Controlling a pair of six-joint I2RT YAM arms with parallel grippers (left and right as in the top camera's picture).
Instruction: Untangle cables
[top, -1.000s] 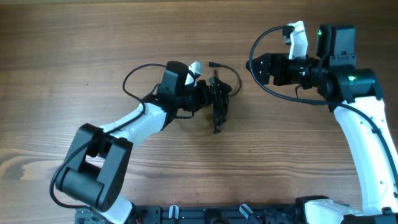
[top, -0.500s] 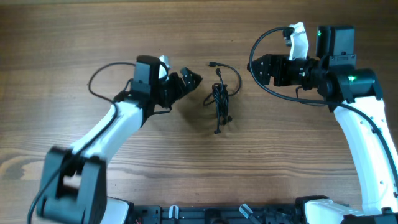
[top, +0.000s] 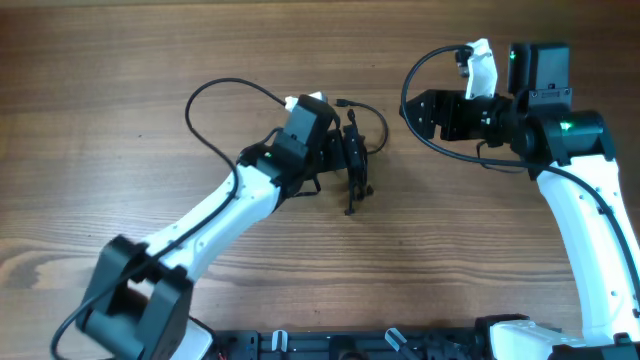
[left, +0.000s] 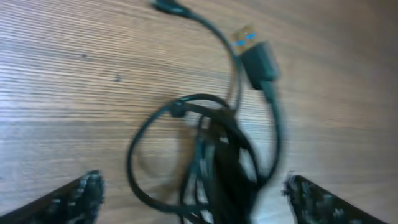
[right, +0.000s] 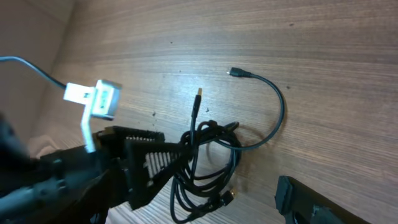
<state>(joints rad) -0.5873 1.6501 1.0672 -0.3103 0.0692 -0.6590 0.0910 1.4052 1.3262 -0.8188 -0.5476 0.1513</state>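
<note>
Cables bundled on table, between spread fingers of left hand.

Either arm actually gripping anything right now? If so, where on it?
Nothing is held. The left gripper is open, straddling the cable bundle without pinching it. The right gripper is open and empty, off to the side of the bundle.

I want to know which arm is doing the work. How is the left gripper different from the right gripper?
The left gripper is at the tangled cables, with its jaws on either side of the bundle. The right gripper is off to the side, touching no cable. The left arm stretches slantwise across the table, while the right arm bends sharply. Both grippers are open and hold nothing.
</note>
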